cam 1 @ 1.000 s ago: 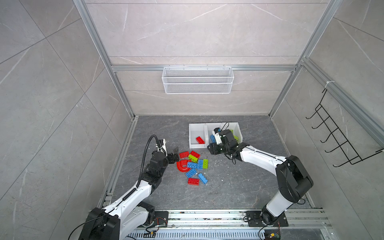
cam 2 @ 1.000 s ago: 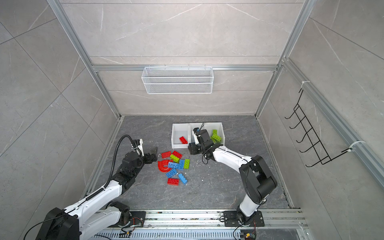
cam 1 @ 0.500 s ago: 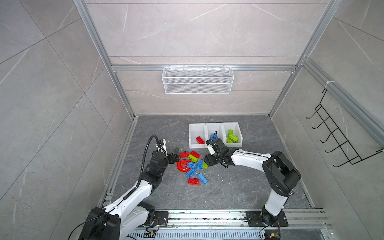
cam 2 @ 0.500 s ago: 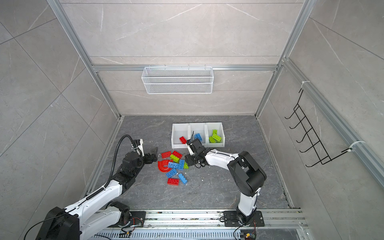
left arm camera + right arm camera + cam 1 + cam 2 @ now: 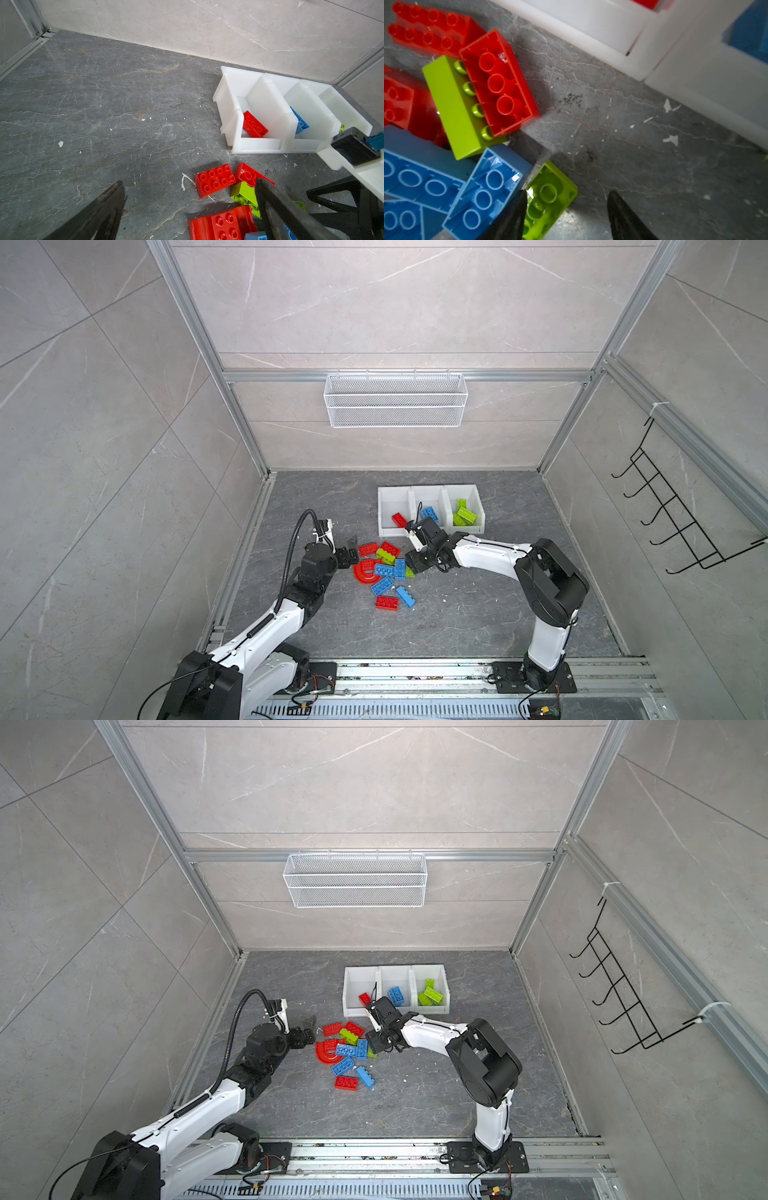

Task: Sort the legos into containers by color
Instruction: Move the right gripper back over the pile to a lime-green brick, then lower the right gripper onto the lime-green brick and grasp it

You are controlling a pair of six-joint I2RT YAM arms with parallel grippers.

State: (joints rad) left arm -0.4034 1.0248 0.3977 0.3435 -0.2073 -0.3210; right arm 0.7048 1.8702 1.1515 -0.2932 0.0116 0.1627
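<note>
Legos (image 5: 386,570): loose pile on the grey floor (image 5: 457,614), mid-scene in both top views. Red, blue and lime green pieces are jumbled and touching. The red arch (image 5: 361,575) sits at the pile's 9 o'clock edge.
Containers (image 5: 428,489): three joined white bins in a row, near the pile at about 1 o'clock from it.
Sorted so far: one red brick (image 5: 399,519) in the 9 o'clock bin, a blue brick (image 5: 429,513) in the middle bin, a few green bricks (image 5: 464,515) in the 3 o'clock bin. No mixed colours seen.
Left to do: roughly ten pieces on the floor, in all three colours. Judgement: well under halfway.
Right gripper (image 5: 566,216): low at the pile's 3 o'clock edge, jaws apart around a small lime green brick (image 5: 550,195) that lies hollow side up. One finger (image 5: 515,214) is at the brick's edge and the other stands off over bare floor. Nothing clamped.
Left gripper (image 5: 189,181): at the pile's 9 o'clock side, jaws spread wide, empty, with red pieces just ahead of it.
Step in hand (judgement): taking the small lime green brick, which belongs in the 3 o'clock bin.
Risk: a blue neighbour (image 5: 483,187) touches that brick, so closing may nudge or drag it.
</note>
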